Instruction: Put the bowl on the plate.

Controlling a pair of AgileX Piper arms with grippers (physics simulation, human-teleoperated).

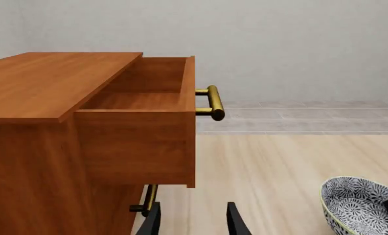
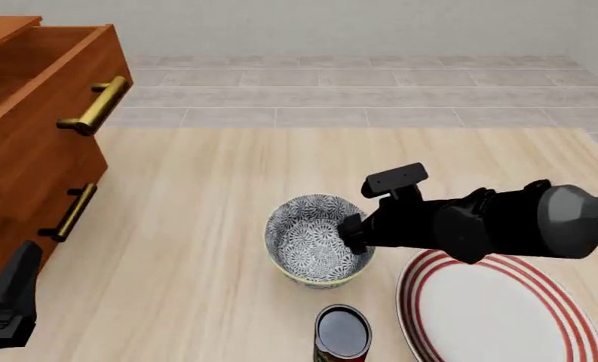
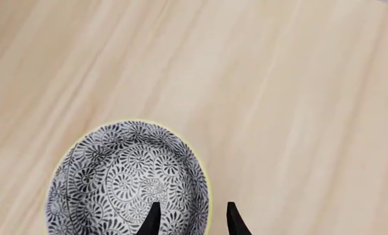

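So the right end effector [image 3: 190, 220] has its fingers apart, straddling the near-right rim of the deep grey-blue floral bowl [image 2: 314, 241]. Bowl sits on the pale wooden worktop [image 2: 198, 226], just left of the red-ringed white plate [image 2: 490, 309]. Left end effector [image 1: 192, 220] is spread too, by the wooden drawer cabinet [image 1: 63, 122].

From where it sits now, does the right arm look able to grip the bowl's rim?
Probably yes. The right gripper is already at the bowl, jaws open and straddling its rim on the plate side, one inside and one outside. Nothing blocks it.
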